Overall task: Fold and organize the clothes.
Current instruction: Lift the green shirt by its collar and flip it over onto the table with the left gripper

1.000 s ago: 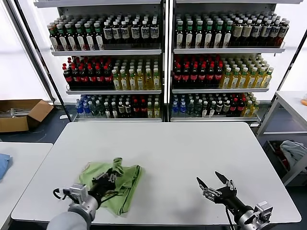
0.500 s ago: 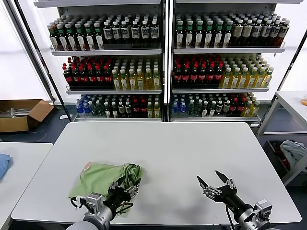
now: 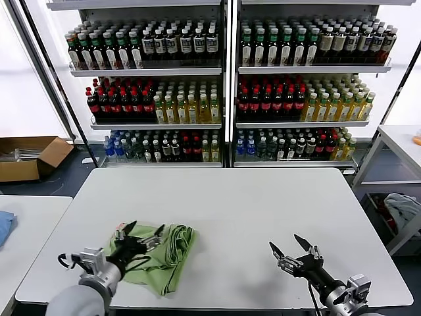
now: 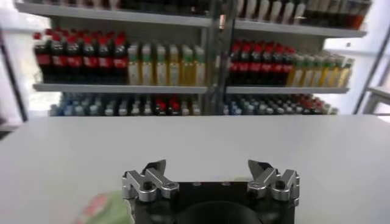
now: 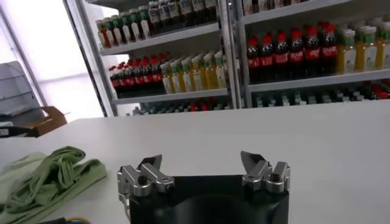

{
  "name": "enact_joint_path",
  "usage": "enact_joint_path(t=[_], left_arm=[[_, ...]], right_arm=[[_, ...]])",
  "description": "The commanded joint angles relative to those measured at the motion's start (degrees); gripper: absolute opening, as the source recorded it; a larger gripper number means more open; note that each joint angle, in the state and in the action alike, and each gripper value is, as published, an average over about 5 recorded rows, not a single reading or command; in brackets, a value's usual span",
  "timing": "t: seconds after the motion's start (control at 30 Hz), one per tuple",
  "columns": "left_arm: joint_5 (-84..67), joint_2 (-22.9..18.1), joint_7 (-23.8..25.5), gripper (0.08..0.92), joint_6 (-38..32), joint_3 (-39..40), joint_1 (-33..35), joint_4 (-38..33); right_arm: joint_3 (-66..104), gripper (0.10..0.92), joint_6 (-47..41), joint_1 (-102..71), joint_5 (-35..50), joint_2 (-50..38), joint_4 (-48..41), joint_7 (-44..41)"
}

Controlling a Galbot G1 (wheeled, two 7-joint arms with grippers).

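We note the left gripper [image 3: 139, 232] open and empty just above the crumpled green shirt [image 3: 161, 260] on the table [image 3: 250, 210]; right gripper [image 3: 290, 247] open, empty, well apart.

The scene was viewed from above by the head camera, tilted forward and down over the white rectangular table [image 3: 263, 204], with the tall shelves of coloured drink bottles [image 3: 197, 99] faced beyond its far edge. The left wrist camera was set low, just behind its gripper, and was aimed across the tabletop at the same shelves. The right wrist camera was placed likewise near the front edge. The crumpled light green shirt [image 3: 164, 253] was shared by the head and right wrist views.
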Motion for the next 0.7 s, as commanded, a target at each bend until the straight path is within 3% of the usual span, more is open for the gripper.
enact_joint_path(t=[0.03,0.43,0.7], left_arm=[[-6.9,5.5,0.7,0.823,-1.1,-10.3,-1.1,15.8],[-6.5,-1.1,-1.9,0.823,-0.2,-4.3,-3.3,18.0],[-5.5,-3.4,-1.8,0.823,0.1,-2.7,-1.6,16.6]], right_arm=[[-0.6,0.823,0.1,0.1,-0.2,0.2,-0.4,0.0],[-1.2,0.823,-0.2,0.5,-0.3,-0.1,0.3,0.5],[-1.4,0.823,-0.3,1.0,-0.2,-0.1,0.6,0.6]])
